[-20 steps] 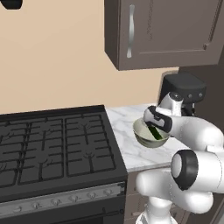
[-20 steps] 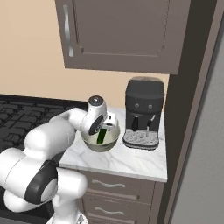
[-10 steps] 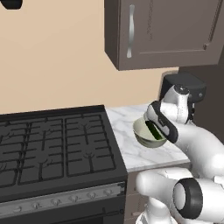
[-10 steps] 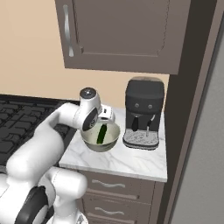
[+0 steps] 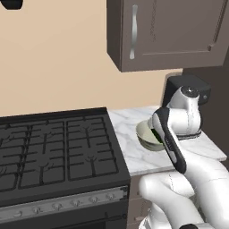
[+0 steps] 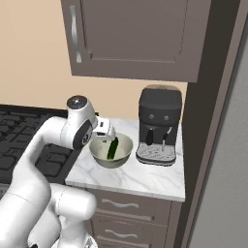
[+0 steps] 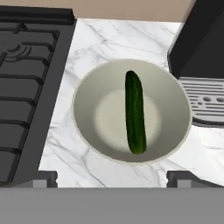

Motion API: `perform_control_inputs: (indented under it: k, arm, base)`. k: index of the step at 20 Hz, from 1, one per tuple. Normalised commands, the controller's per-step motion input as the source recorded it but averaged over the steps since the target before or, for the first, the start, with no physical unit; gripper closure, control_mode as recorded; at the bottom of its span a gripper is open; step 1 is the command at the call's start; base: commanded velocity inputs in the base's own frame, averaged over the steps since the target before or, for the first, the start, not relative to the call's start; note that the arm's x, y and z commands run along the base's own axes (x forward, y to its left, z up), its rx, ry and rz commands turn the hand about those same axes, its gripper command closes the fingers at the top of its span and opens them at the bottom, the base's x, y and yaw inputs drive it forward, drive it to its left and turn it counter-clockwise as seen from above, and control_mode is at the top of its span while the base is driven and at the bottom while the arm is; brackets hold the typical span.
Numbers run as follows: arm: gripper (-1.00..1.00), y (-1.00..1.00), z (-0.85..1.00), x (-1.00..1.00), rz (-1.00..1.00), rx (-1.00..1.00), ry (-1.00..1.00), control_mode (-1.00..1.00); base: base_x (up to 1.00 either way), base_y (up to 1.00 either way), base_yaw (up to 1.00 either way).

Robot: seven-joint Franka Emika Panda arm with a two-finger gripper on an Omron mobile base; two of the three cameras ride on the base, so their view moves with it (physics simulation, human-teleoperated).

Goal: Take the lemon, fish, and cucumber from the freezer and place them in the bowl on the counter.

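The dark green cucumber (image 7: 134,113) lies inside the pale olive bowl (image 7: 83,127), lengthwise across its middle. The bowl stands on the white marble counter (image 7: 109,39), between the stove and the coffee machine. My gripper (image 7: 113,179) hangs open above the bowl's near rim, with nothing between its fingers. From the right base view, the cucumber (image 6: 112,148) lies in the bowl (image 6: 102,159), just below and right of the gripper (image 6: 106,132). In the left base view my forearm covers much of the bowl (image 5: 145,133). The lemon and the fish are out of view.
A black coffee machine (image 6: 159,123) stands right of the bowl, its drip tray (image 7: 204,103) close to the rim. The black gas stove (image 5: 53,152) adjoins the counter on the left. A brown wall cupboard (image 6: 135,36) hangs overhead. A tall grey panel (image 6: 225,160) fills the right edge.
My hand has lifted up and back from the bowl while the arm swung. The cucumber stays lying in the bowl. The jaws remain wide.
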Motion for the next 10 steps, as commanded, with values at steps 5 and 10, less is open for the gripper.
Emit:
perform_control_inputs:
  k: [5, 10]
  arm:
    - [-1.0, 0.17, 0.48, -0.66, 0.0, 0.0, 0.0, -1.0]
    - [-1.0, 0.1, 0.56, -0.54, 0.0, 0.0, 0.0, -1.0]
  base:
    - [0.0, 0.0, 0.0]
    - [0.0, 0.0, 0.0]
